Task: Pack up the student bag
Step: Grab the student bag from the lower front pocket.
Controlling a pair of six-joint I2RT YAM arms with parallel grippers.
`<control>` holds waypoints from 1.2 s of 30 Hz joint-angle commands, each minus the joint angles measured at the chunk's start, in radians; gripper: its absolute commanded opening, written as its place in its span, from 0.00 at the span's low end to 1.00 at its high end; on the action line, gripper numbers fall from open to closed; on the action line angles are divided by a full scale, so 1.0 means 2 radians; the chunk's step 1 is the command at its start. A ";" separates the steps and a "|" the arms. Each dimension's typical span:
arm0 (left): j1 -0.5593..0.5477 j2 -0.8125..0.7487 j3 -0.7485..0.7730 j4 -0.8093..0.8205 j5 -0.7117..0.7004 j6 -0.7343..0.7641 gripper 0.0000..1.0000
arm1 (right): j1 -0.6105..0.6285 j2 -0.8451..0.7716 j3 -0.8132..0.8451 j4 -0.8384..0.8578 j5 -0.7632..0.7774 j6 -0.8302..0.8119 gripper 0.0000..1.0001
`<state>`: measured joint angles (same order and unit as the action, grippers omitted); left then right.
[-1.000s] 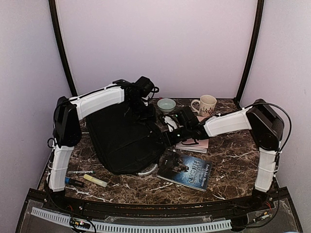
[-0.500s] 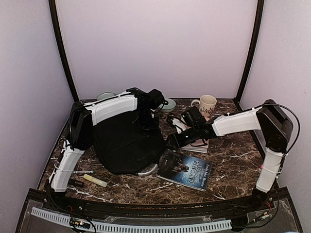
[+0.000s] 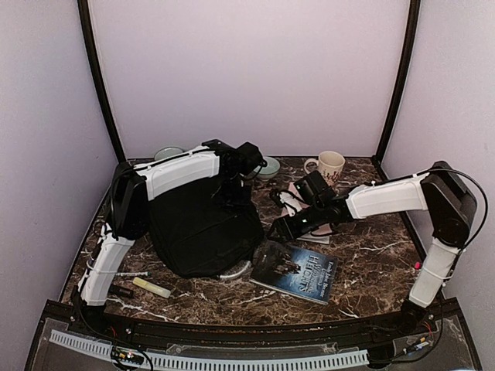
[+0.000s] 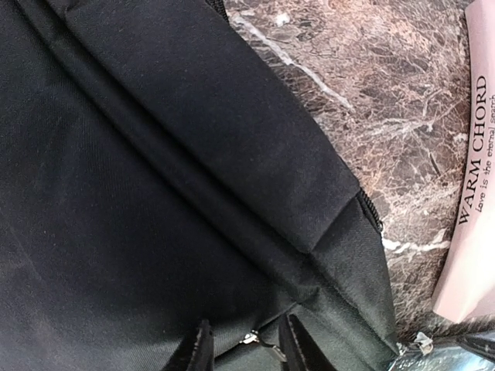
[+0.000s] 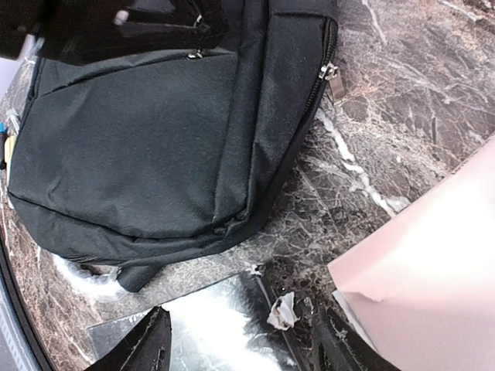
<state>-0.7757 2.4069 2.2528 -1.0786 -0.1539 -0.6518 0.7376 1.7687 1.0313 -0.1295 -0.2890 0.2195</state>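
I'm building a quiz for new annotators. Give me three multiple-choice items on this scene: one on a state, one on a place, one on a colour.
1. The student bag: A lies flat on the table; B stands upright; C hangs in the air.
2. The mug stands: A on the bag; B at the table's far right; C at the near edge.
3. The WARM CHORD book is: A blue; B green; C pink.

1 A: the top view shows it spread flat on the table.
2 B: it sits by the back wall, right of the bag.
3 C: the left wrist view shows its pink cover.

the large black fabric student bag [image 3: 197,232] lies flat, grey-white handle [image 3: 234,273] nearest the arms
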 commanded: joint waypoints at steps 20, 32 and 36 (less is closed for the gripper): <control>-0.014 0.006 -0.003 0.020 -0.036 -0.008 0.01 | 0.002 -0.060 -0.044 0.003 0.012 0.016 0.62; -0.036 -0.110 -0.158 0.143 -0.028 0.009 0.00 | 0.013 -0.084 -0.046 0.002 0.046 0.029 0.62; -0.036 -0.145 -0.193 0.172 -0.022 0.019 0.00 | 0.021 -0.084 -0.026 -0.012 0.072 0.049 0.62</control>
<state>-0.8375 2.2292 1.9244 -0.8265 -0.2287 -0.6426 0.7612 1.6245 0.9352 -0.1364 -0.2092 0.2707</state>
